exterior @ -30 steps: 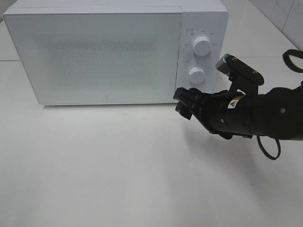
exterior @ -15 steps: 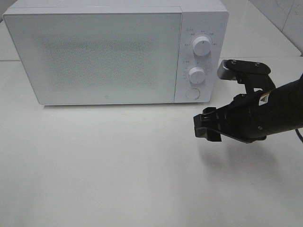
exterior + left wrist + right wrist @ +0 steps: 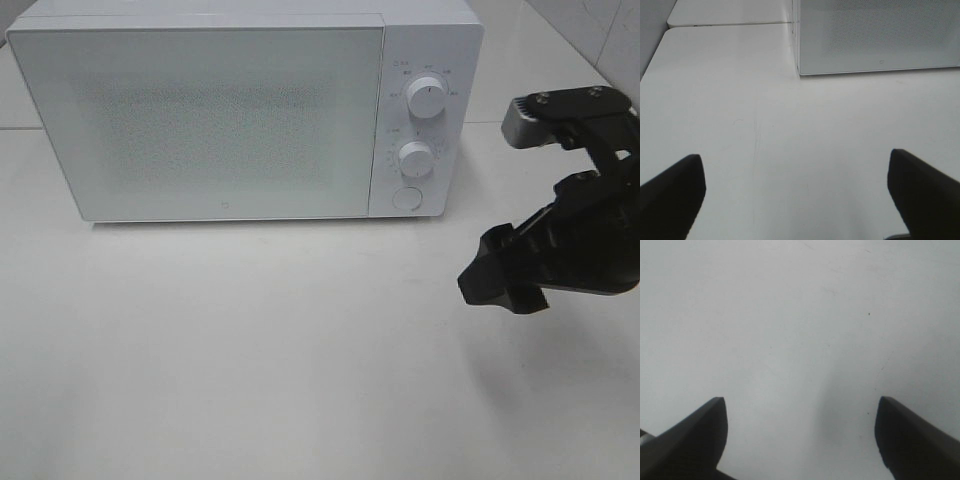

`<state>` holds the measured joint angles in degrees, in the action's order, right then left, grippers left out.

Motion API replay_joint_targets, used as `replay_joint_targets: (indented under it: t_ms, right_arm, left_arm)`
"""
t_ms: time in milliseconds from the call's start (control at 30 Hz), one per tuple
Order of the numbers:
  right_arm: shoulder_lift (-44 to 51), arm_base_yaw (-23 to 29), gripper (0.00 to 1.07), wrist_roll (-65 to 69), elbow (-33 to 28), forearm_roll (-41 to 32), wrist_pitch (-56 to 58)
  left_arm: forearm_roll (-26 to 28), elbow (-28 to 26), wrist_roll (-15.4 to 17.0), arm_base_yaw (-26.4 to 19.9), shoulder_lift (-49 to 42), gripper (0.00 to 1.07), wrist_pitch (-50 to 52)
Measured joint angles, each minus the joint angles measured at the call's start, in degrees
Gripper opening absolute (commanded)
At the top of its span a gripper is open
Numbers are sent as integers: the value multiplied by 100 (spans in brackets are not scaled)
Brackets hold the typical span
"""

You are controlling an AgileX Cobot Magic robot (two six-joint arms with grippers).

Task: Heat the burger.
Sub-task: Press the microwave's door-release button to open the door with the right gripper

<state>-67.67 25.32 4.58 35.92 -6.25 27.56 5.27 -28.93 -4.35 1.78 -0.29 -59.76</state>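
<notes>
Microwave [image 3: 240,110]: a white box is being shown standing at the back of the worktop [image 3: 250,380].
Door [image 3: 200,120]: it is being shown shut, and nothing can be made out through its dotted front.
Knobs: two round white ones, an upper knob [image 3: 427,98] and a lower knob [image 3: 416,157], are being shown on the panel right of the door, with a round button [image 3: 405,198] just under them.
Right claw [image 3: 495,280]: it is being held above the worktop, in front of the microwave and off to its right, apart from the knobs. Its fingers are being held wide apart. Nothing is being gripped, and only bare worktop is being seen between them.
Left claw [image 3: 795,165]: it is being shown only by its own wrist camera. Its fingers are being held wide apart over the worktop and nothing is being gripped. A lower front corner of the microwave is being seen ahead of it.
Burger: it is not being shown in any view, so where it is cannot be told.
</notes>
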Motion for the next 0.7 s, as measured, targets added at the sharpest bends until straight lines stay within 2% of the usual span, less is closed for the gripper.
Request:
replay_joint_targets:
  t_ms: [333,533,700]
  right_arm:
    - [1249,0,77,-115,0,17,1169]
    - [2086,0,76,-115,0,281,1965]
    - [3088,0,76,-109,0,367,2515]
  left_arm:
    - [0,0,0,0,0,90,0]
    - [0,0,0,0,0,90,0]
    - [0,0,0,0,0,90,0]
